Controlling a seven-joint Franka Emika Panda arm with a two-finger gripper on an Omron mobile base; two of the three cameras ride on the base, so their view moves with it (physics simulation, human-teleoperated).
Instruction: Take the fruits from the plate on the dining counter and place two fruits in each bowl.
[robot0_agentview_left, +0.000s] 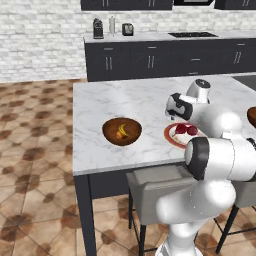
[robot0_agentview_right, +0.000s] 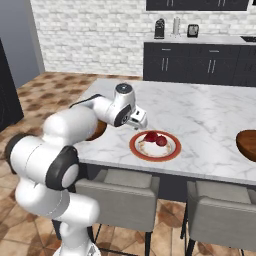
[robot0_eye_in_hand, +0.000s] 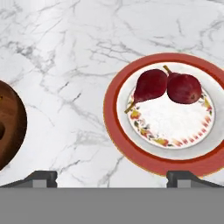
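Two red fruits (robot0_eye_in_hand: 166, 86) are lying touching on the plate (robot0_eye_in_hand: 120, 131), frame right. Gripper (robot0_eye_in_hand: 111, 177) is hovering with fingers wide apart, holding nothing; bowl (robot0_eye_in_hand: 11, 127) is sitting at left edge.

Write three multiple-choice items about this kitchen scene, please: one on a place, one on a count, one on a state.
1. Where do the dark red round fruits lie?
A. on the flat red-rimmed white plate
B. in a bowl
C. on the floor

2. How many fruits lie on that plate?
A. one
B. two
C. four

3. What does the deep reddish-brown wooden bowl left of the plate hold?
A. nothing
B. a yellow banana and an orange fruit
C. a red fruit

Key: 1 A, the hand view shows them on the plate. 2 B, two stemmed fruits touch there. 3 B, the left base view shows yellow and orange inside.
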